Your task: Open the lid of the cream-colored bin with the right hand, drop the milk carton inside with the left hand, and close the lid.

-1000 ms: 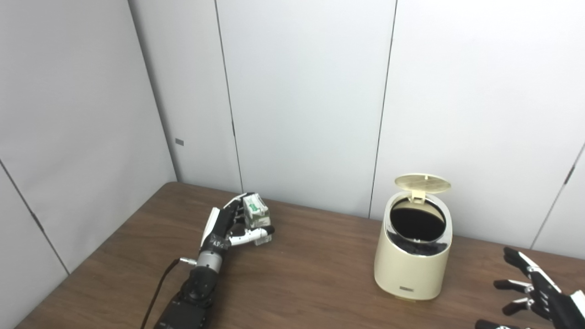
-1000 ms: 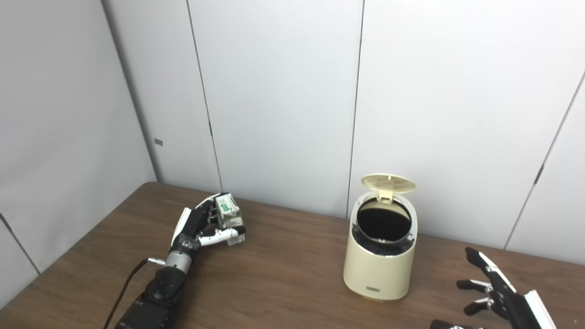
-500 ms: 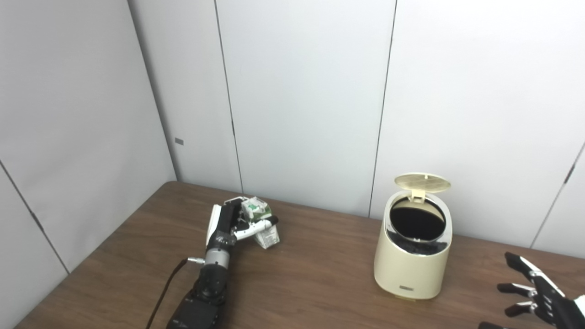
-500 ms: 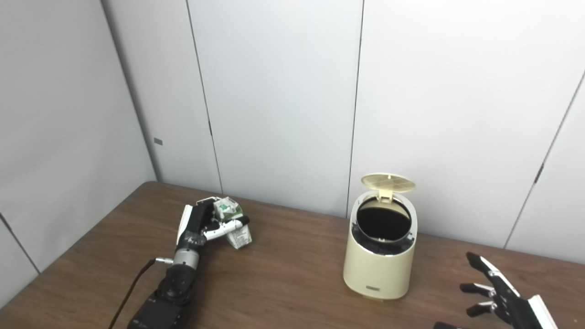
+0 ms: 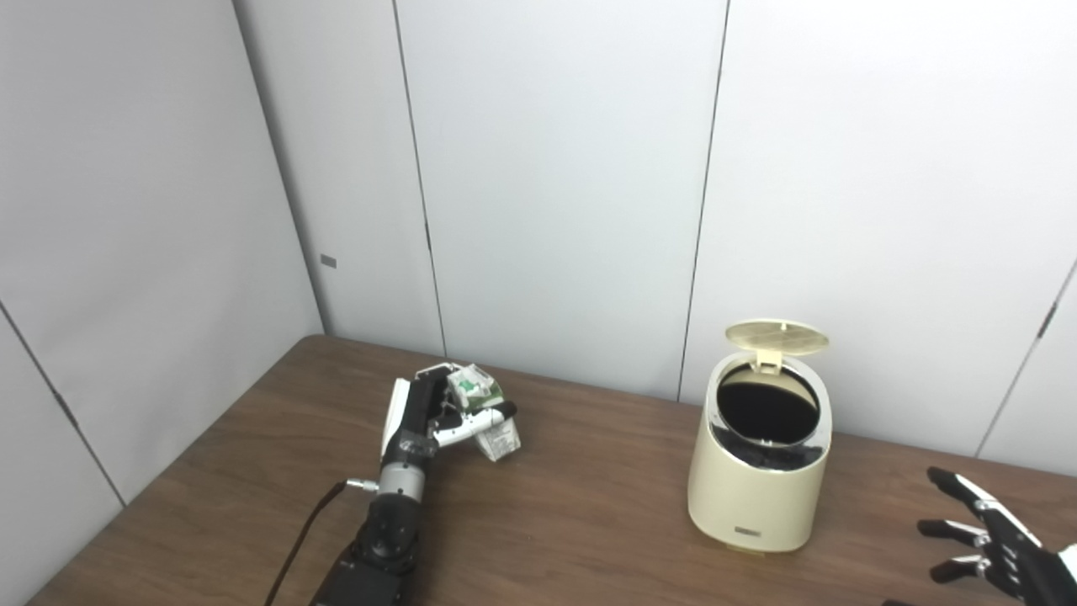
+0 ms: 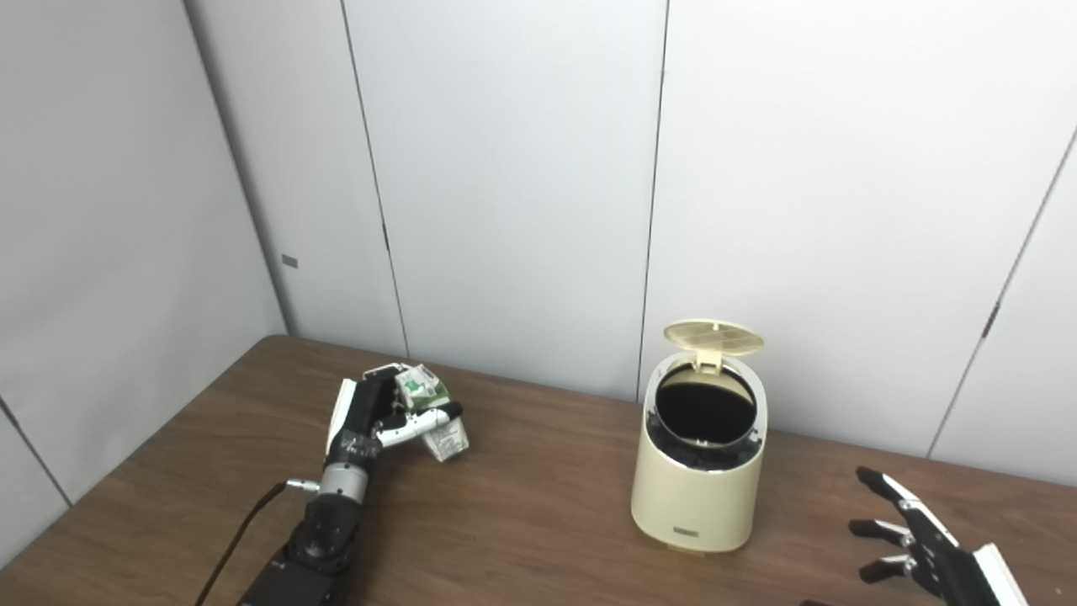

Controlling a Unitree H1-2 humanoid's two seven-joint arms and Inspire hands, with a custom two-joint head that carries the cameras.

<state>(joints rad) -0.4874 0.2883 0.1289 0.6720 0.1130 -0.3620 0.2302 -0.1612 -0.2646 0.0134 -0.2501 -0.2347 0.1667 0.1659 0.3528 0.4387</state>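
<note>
The left hand (image 5: 429,412) has its fingers clasped around the milk carton (image 5: 488,417), which looks light, thin-walled and crushable, best held across its flat sides.

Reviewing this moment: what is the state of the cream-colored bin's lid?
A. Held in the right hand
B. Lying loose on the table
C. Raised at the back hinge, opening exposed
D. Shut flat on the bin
C: the lid stands raised behind the cream-colored bin, its dark opening exposed; the right hand is open and apart from it.
</note>
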